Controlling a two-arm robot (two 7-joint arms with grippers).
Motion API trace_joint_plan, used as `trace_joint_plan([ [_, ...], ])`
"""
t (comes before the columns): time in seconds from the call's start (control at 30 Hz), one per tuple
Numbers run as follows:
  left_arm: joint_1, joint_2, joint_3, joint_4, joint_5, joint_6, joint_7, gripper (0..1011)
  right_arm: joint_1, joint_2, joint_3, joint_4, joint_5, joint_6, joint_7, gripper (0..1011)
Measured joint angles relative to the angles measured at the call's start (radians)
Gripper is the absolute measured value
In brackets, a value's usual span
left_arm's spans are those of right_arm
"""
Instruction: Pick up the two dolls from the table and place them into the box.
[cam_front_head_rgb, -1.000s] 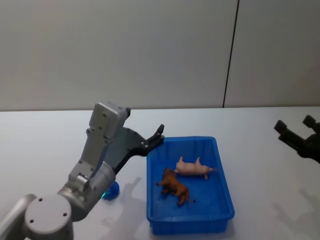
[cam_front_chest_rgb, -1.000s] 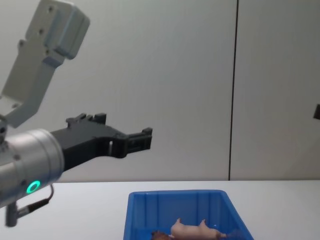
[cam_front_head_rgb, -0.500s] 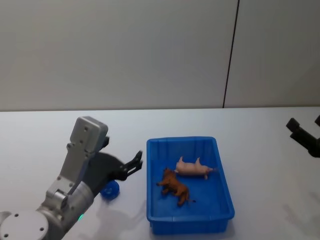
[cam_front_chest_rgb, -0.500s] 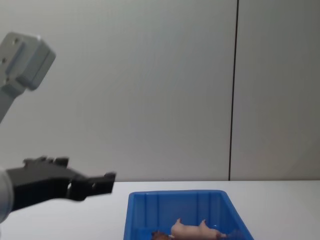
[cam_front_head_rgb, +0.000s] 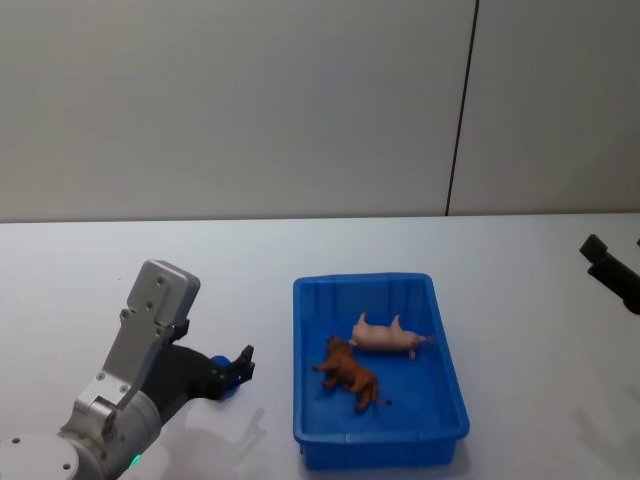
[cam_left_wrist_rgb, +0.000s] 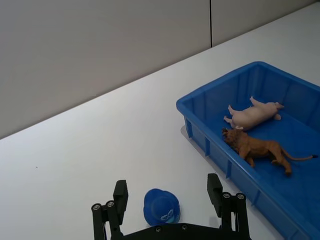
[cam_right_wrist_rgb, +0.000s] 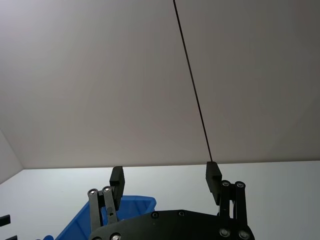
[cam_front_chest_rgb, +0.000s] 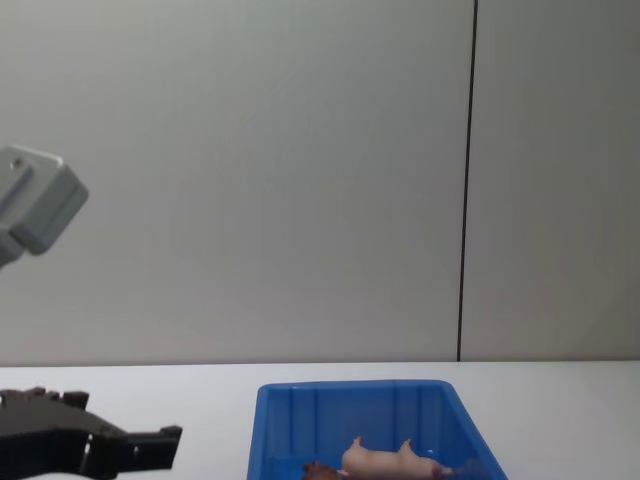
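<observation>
In box (cam_front_head_rgb: 380, 440): pink doll (cam_front_head_rgb: 385, 335) & brown doll (cam_front_head_rgb: 350, 372), just right of L claw (cam_left_wrist_rgb: 167, 190), well left of R claw (cam_right_wrist_rgb: 165, 171). Both claws apart, empty. Job not done yet: L claw going down to the blue cap.

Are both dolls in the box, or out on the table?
Both in. The pink doll and the brown doll lie on their sides on the blue box floor.

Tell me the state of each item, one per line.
Pink doll: lying in the box.
Brown doll: lying in the box.
Box: upright, holds both dolls.
Left gripper: open, empty, left of box.
Right gripper: open, empty, far right.
Blue cap: on the table.
</observation>
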Motion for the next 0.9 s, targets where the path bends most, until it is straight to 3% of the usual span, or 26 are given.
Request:
trace_joint_plan([
  [0.47,-0.040,-0.043,0.006,0.102,0.012,0.015,-0.076,1004,-0.003,0.001,0.002,-0.001,0.003,-0.004,-0.002,1001],
  [0.9,-0.068,-0.074,0.009,0.173,0.035,0.023,-0.091,1004,-0.004,0.002,0.002,-0.001,0.004,-0.005,-0.002,1001],
])
